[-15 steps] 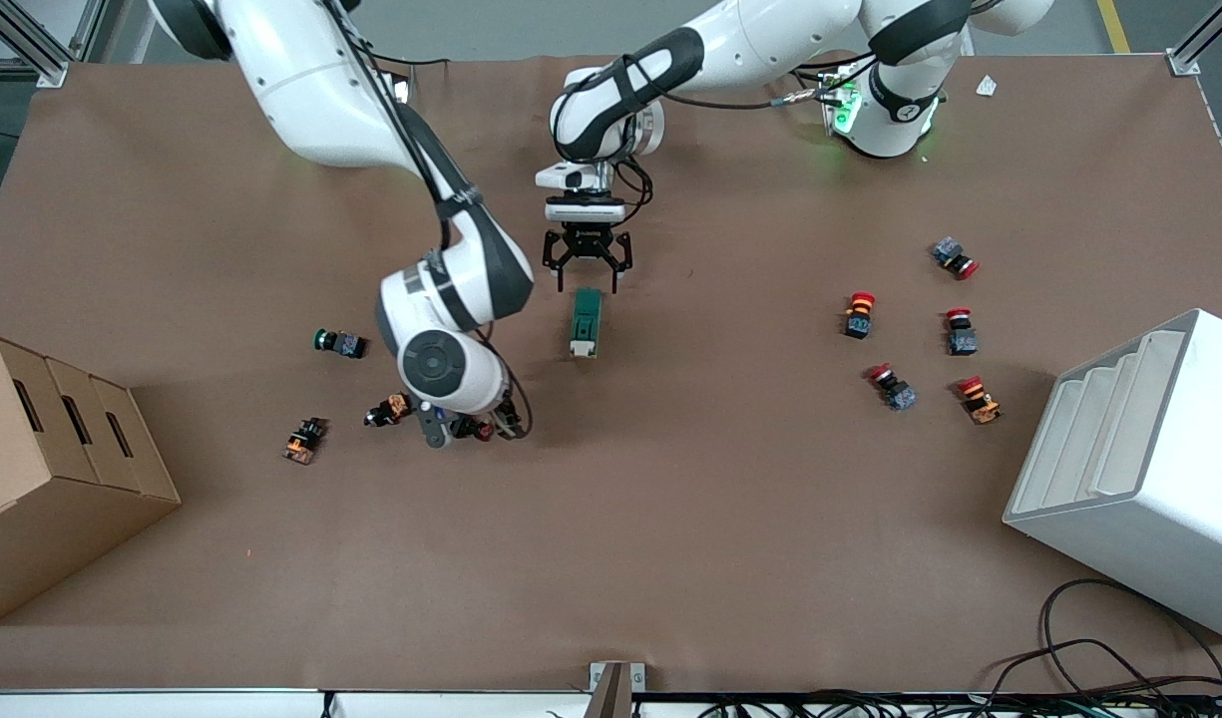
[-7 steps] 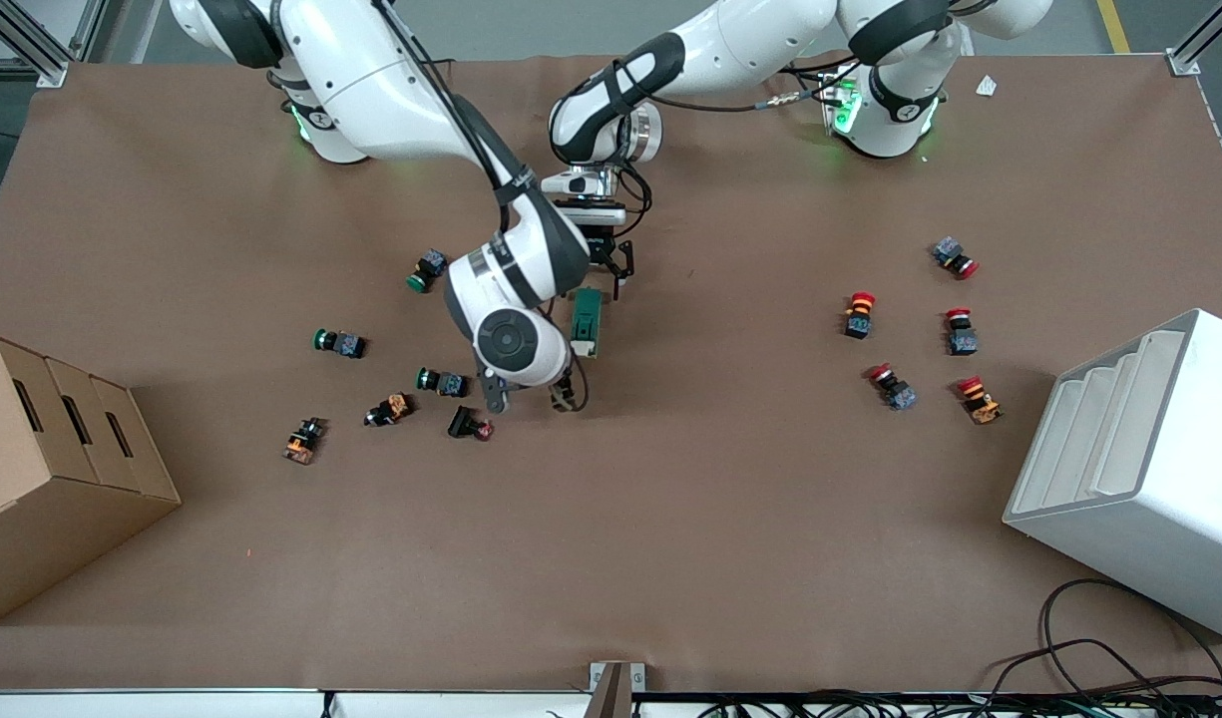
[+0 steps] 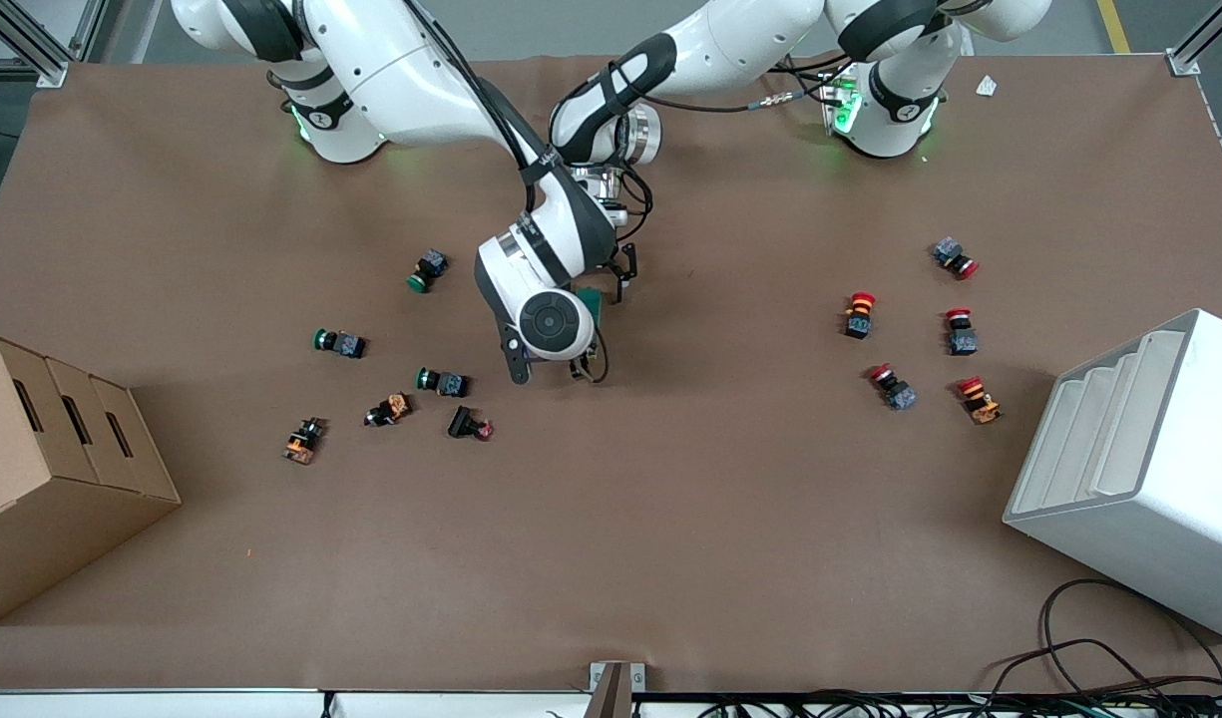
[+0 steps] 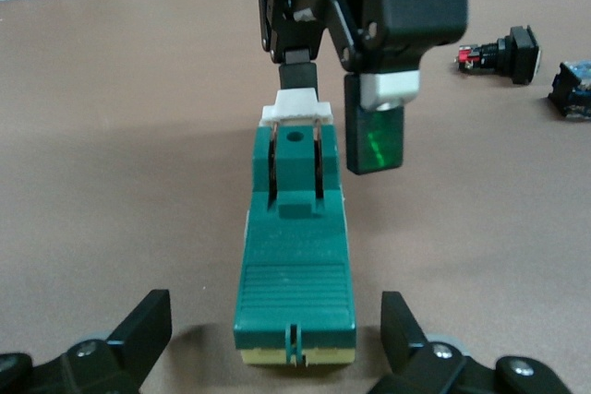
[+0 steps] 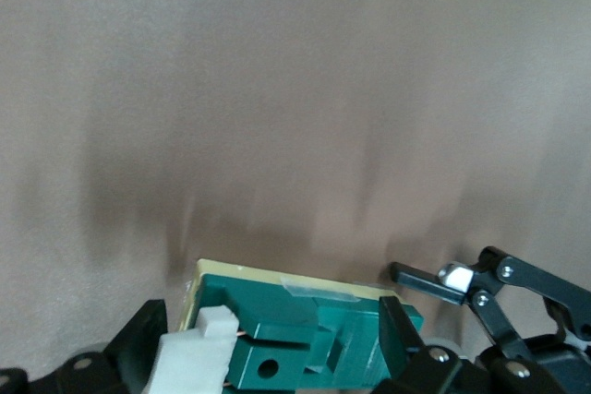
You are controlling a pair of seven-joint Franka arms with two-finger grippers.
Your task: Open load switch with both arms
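- Front view: the load switch (image 3: 593, 299) lies flat on the brown desk (image 3: 670, 519) about midway between the two arms' ends, mostly hidden under the right arm's wrist. The left gripper (image 3: 611, 267) hangs at the switch's end toward the bases. The right gripper (image 3: 556, 371) sits over the end nearer the camera. Neither grasp can be read from here. Green push buttons (image 3: 339, 343) toward the right arm's end and red push buttons (image 3: 859, 315) toward the left arm's end lie well apart from the switch.
- Left wrist view: the switch rests on the desk between the left gripper's (image 4: 277, 343) fingers (image 4: 138, 334), which stand wide on either side of the body without touching it. The white lever (image 4: 297, 108) at the other end lies down against the body. The right gripper's dark finger (image 4: 297, 74) hovers just above the lever, seemingly short of pressing it.
- Right wrist view: the right gripper (image 5: 268, 343) straddles the lever (image 5: 199, 352) end, its fingers (image 5: 138, 329) spread wide to each side and holding nothing.
- Progress, as a judgement: both arms are in position, but the switch is neither clamped nor opened. Still to do: the left fingers close on the body to steady it, then the right gripper catches and lifts the lever.
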